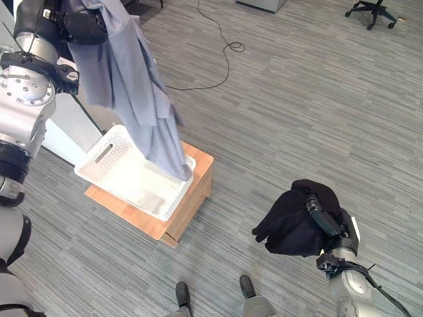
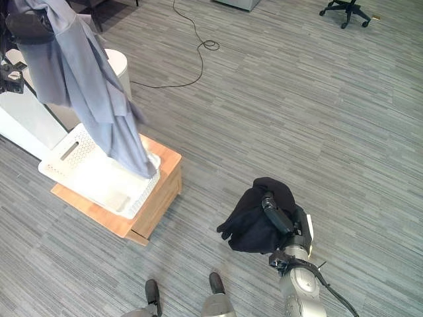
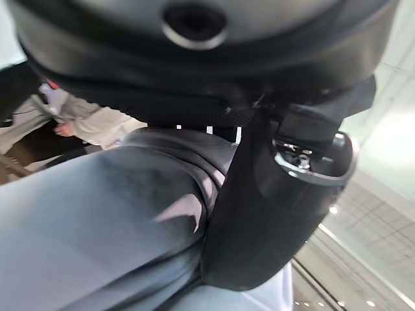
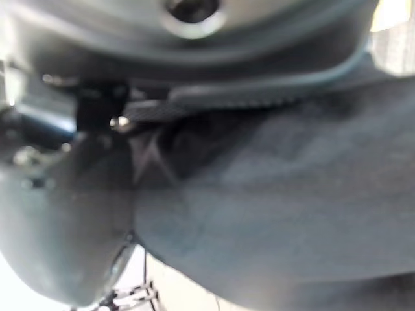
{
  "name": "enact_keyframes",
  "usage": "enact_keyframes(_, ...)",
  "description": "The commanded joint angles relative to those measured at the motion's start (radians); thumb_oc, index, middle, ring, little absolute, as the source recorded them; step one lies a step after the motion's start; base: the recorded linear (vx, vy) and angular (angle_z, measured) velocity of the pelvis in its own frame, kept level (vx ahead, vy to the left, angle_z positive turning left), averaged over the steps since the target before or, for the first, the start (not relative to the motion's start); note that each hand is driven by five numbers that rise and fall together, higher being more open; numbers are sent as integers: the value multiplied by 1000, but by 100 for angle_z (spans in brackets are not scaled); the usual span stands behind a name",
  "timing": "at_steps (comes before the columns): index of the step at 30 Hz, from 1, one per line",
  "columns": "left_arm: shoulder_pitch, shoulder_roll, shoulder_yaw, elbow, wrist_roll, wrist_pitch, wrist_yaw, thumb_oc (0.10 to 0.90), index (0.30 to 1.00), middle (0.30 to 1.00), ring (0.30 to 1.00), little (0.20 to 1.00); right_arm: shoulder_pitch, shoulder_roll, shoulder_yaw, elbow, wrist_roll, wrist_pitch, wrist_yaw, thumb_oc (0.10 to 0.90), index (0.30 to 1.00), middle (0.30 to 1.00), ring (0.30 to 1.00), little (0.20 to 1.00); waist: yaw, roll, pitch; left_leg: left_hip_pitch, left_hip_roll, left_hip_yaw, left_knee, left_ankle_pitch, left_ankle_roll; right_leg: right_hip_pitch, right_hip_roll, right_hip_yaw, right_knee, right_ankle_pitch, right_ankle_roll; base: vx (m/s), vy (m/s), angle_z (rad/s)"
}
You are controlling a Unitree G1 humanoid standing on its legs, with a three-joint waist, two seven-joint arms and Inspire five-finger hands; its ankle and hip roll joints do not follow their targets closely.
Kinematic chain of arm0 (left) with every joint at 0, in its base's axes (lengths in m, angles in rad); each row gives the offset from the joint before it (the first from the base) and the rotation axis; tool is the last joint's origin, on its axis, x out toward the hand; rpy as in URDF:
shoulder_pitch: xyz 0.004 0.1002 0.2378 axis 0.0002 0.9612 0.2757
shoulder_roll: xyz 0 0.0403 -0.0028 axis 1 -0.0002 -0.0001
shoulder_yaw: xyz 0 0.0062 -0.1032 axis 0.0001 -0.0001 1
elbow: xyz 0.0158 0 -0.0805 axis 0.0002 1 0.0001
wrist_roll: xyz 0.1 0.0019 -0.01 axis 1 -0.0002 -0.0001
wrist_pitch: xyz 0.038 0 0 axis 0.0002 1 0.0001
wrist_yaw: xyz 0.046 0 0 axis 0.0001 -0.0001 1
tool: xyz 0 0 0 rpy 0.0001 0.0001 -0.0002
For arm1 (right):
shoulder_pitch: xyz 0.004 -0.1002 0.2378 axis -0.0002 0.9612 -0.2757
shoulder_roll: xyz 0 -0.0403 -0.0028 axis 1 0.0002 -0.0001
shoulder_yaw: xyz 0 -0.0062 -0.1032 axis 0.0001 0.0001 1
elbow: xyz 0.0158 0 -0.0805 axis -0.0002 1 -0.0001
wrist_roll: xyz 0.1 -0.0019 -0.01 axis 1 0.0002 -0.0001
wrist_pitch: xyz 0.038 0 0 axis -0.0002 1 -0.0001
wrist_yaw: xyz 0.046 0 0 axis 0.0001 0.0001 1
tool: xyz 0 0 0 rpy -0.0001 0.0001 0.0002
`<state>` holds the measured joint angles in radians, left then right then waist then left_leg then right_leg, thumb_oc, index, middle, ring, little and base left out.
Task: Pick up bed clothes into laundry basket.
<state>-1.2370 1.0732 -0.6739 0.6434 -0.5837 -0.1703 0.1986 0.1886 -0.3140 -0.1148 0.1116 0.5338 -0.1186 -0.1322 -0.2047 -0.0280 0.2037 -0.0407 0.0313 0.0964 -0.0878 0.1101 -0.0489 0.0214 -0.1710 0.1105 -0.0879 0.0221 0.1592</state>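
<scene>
My left hand (image 1: 86,26) is raised high at the far left, shut on a grey-blue garment (image 1: 142,99). The cloth hangs down in a long drape, and its lower end reaches into the white perforated laundry basket (image 1: 106,155). In the left wrist view the thumb (image 3: 272,214) presses against the grey cloth (image 3: 97,220). At the lower right my right hand (image 1: 324,221) is shut on a bundled black garment (image 1: 291,224), held above the floor and apart from the basket. The right wrist view shows that black cloth (image 4: 292,207) close against the hand.
The basket rests on a low wooden platform (image 1: 195,191) on the grey plank floor. A white piece of furniture (image 1: 63,135) stands behind it at the left. A black cable (image 1: 225,46) lies on the far floor, and an office chair (image 1: 373,10) stands at the far right.
</scene>
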Motion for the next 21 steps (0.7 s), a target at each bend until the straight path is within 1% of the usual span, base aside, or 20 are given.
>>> enact_keyframes(1,-304,37,-4,15,35,-89,19,400,300,300,300,300,-55,-99,-61,-75,11,-103,32,400,300,300,300,300,36,18,-69,62,40,10,1,-89,-42,1,-38,-60,35,-10,100,10,3,4)
enact_keyframes(2,-332,25,-31,3,48,-92,18,400,300,300,300,300,-59,-101,-56,-73,7,-101,36,400,300,300,300,300,38,20,-71,61,39,5,1,-88,-41,5,-40,-65,32,-10,100,10,1,6)
enact_keyframes(3,-339,26,-37,-11,53,-95,19,400,300,300,300,300,-58,-99,-58,-73,6,-101,36,400,300,300,300,300,39,19,-71,61,37,2,1,-89,-41,6,-40,-69,32,-11,100,5,0,6)
enact_keyframes(4,-358,25,-50,-22,93,-89,31,400,300,300,300,300,-60,-102,-56,-68,1,-100,36,400,300,300,300,300,43,20,-71,60,36,-4,1,-89,-40,8,-41,-75,34,-13,100,-4,2,8)
enact_keyframes(5,-403,19,-93,-1,162,-72,53,400,300,300,300,300,-63,-109,-51,-61,-2,-99,38,400,300,300,300,300,46,22,-72,60,35,-9,1,-88,-40,11,-43,-81,34,-13,100,-10,-2,10)
enact_keyframes(8,-422,3,-98,18,169,-67,60,400,300,300,300,300,-63,-106,-51,-63,-10,-96,40,400,300,300,300,300,49,12,-68,57,36,-15,1,-86,-40,13,-42,-89,34,-15,99,-14,-2,8)
enact_keyframes(9,-442,-7,-109,43,199,-53,68,400,300,300,300,300,-66,-110,-51,-63,-14,-94,38,400,300,300,300,300,51,7,-68,54,37,-17,1,-85,-39,12,-40,-92,34,-17,98,0,0,0)
enact_keyframes(12,-471,-15,-131,76,243,-35,75,400,300,300,300,300,-71,-113,-49,-63,-21,-92,36,400,300,300,300,300,55,-4,-64,48,40,-18,1,-83,-40,10,-38,-98,31,-18,97,-32,-16,5)
enact_keyframes(13,-483,-14,-141,88,269,-28,77,400,300,300,300,300,-71,-110,-48,-68,-20,-95,37,400,300,300,300,300,59,-13,-58,42,43,-18,1,-80,-40,8,-35,-99,29,-18,96,-44,-22,7)
enact_keyframes(15,-480,-10,-142,86,283,-24,75,400,300,300,300,300,-68,-108,-48,-70,-23,-95,39,400,300,300,300,300,61,-18,-56,40,45,-19,1,-80,-41,6,-35,-100,28,-17,96,-23,-8,8)
enact_keyframes(20,-479,6,-169,55,339,-19,58,400,300,300,300,300,-63,-112,-49,-67,-31,-95,41,400,300,300,300,300,66,-24,-49,32,46,-20,1,-78,-41,2,-35,-99,28,-18,94,-5,2,2)
enact_keyframes(21,-475,25,-190,33,346,-23,30,400,300,300,300,300,-60,-113,-56,-68,-31,-96,44,400,300,300,300,300,69,-23,-48,32,45,-21,1,-78,-41,1,-35,-100,28,-18,95,0,0,0)
